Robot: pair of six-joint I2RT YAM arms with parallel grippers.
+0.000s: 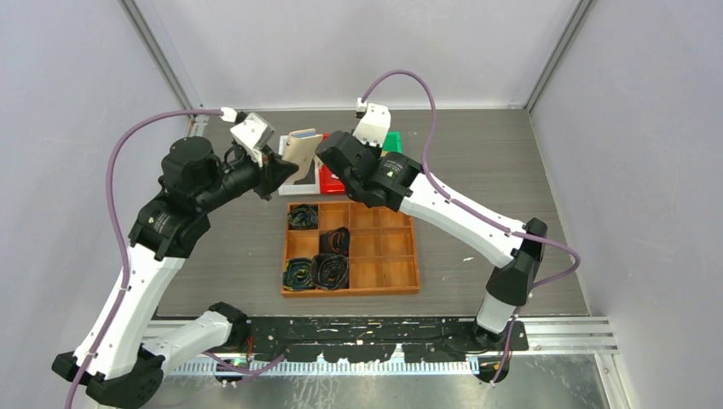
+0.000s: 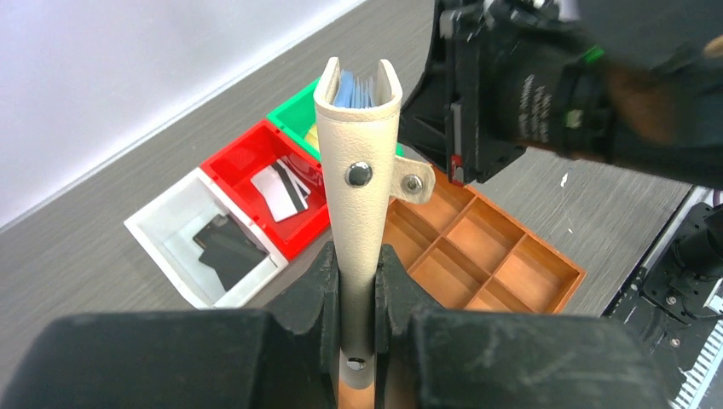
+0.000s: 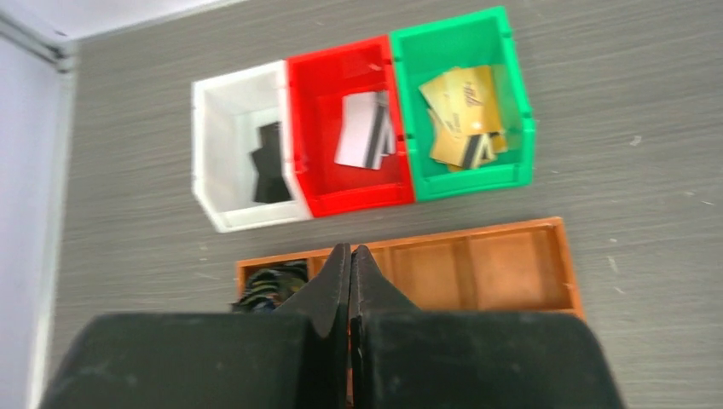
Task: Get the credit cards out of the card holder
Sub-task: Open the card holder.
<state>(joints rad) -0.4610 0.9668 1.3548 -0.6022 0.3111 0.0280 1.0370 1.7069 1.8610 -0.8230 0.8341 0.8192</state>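
My left gripper is shut on the lower end of the tan card holder and holds it upright in the air, its open top showing pale blue pockets. In the top view the holder hangs above the bins at the back, between both grippers. My right gripper is shut and empty, just right of the holder, above the tray's far edge. Black cards lie in the white bin, white and grey cards in the red bin, gold cards in the green bin.
The white bin, red bin and green bin stand side by side at the back. The wooden divided tray lies in front of them, with dark coiled belts in its left compartments.
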